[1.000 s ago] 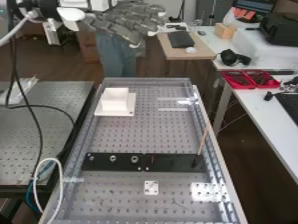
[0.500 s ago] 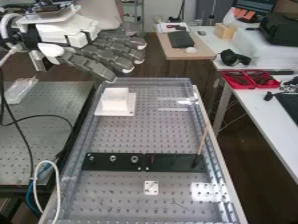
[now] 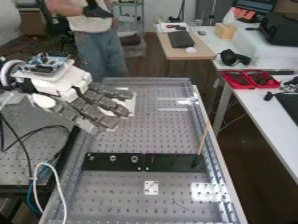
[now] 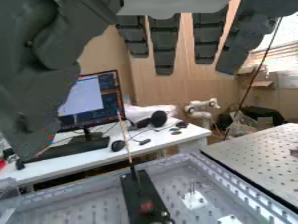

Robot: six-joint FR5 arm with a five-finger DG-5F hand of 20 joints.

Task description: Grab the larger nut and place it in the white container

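While robot hand point(image 3: 98, 106) hovers, larger nut point(image 3: 113, 158) on blk bar point(image 3: 124, 165)

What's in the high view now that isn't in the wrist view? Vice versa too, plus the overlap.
High view: larger nut, smaller nut and bearing in a row on the black bar, plus the white container, partly behind the hand.

Wrist view: small white robot arm in the background, wood-coloured wall, window blinds.

Both: hand, black bar, thin stick, headphones, perforated bench.
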